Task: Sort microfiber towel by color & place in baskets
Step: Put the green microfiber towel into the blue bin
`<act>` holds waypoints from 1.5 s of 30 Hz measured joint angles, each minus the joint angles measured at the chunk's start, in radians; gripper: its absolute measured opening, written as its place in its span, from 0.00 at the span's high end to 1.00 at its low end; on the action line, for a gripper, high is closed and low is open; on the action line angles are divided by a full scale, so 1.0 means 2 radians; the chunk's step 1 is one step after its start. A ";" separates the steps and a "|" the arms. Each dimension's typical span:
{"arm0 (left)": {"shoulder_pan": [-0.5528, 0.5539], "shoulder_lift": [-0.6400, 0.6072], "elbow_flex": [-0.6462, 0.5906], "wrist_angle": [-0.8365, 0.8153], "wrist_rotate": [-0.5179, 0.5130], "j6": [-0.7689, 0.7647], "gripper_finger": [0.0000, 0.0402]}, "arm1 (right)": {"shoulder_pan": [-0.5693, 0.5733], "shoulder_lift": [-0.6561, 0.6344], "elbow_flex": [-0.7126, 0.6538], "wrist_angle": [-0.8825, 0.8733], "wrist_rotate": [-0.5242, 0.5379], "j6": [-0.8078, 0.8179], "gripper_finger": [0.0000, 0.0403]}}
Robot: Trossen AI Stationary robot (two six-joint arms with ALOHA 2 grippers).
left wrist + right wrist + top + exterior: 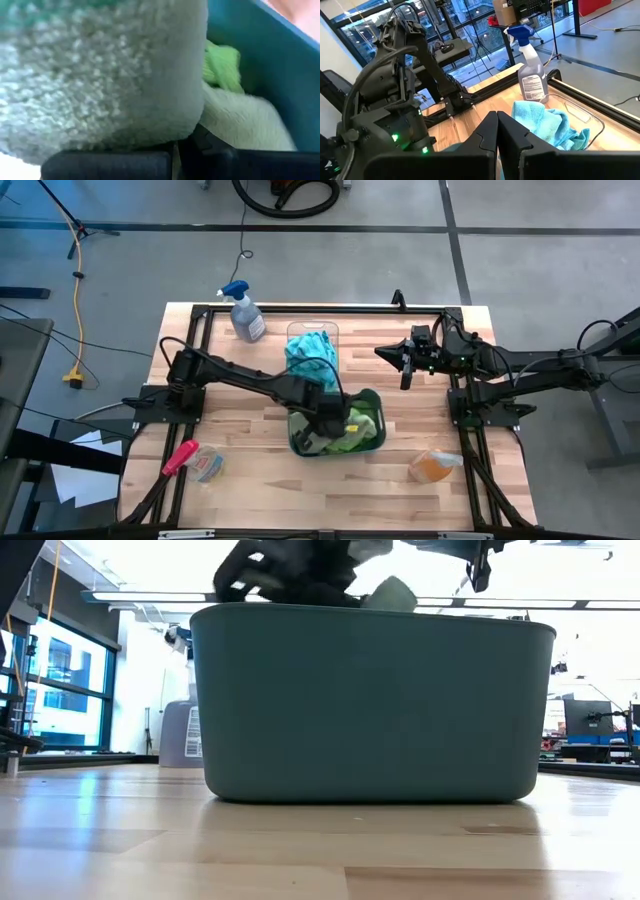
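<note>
The dark teal basket (pixel 371 402) sits mid-table, lime green towels (pixel 358 438) heaped inside. At its 11 o'clock stands the clear basket (pixel 330 330), full of turquoise towels (pixel 310 355). The left gripper (pixel 328 420) is sunk in the teal basket, jaws shut on a pale green towel (pixel 100 75) directly under them. The right gripper (pixel 406 376) hangs at 2 o'clock, closed, empty, farther off.

You are viewing an evenly lit table (pixel 260 490) from overhead with only soft shadows, while in the low view ceiling lights and windows are glaring behind the dark teal bin (pixel 370 700), and in the left wrist view the pale towel (pixel 100 75) is blurring close to the lens.
</note>
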 joint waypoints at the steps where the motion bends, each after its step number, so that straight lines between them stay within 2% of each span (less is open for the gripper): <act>1: 0.000 -0.002 -0.006 0.002 0.000 0.038 1.00 | 0.000 0.000 0.000 0.000 0.000 0.000 1.00; 5: 0.000 -0.001 -0.033 -0.003 0.002 0.164 1.00 | 0.000 0.000 0.000 0.000 0.000 0.000 1.00; 8: 0.001 -0.004 -0.047 0.003 0.004 0.198 1.00 | 0.000 0.000 0.000 0.000 0.000 0.000 1.00; 16: 0.017 -0.003 -0.071 -0.005 0.053 0.189 1.00 | 0.000 0.000 0.000 0.000 -0.003 0.002 1.00; 22: 0.021 -0.005 -0.071 -0.021 0.019 0.203 1.00 | 0.000 0.000 0.000 0.000 -0.002 0.011 1.00; 26: 0.025 -0.002 -0.073 -0.047 0.013 0.234 1.00 | 0.000 0.000 0.000 0.000 -0.002 0.021 1.00; 31: 0.024 -0.003 -0.073 -0.039 0.011 0.268 1.00 | 0.000 0.000 0.000 0.000 -0.002 0.021 1.00; 41: 0.024 -0.003 -0.073 -0.035 0.012 0.244 1.00 | 0.000 0.000 0.000 0.000 -0.002 0.022 1.00; 45: 0.024 -0.003 -0.073 -0.035 0.013 0.244 0.94 | 0.000 0.000 0.000 0.000 -0.001 0.030 1.00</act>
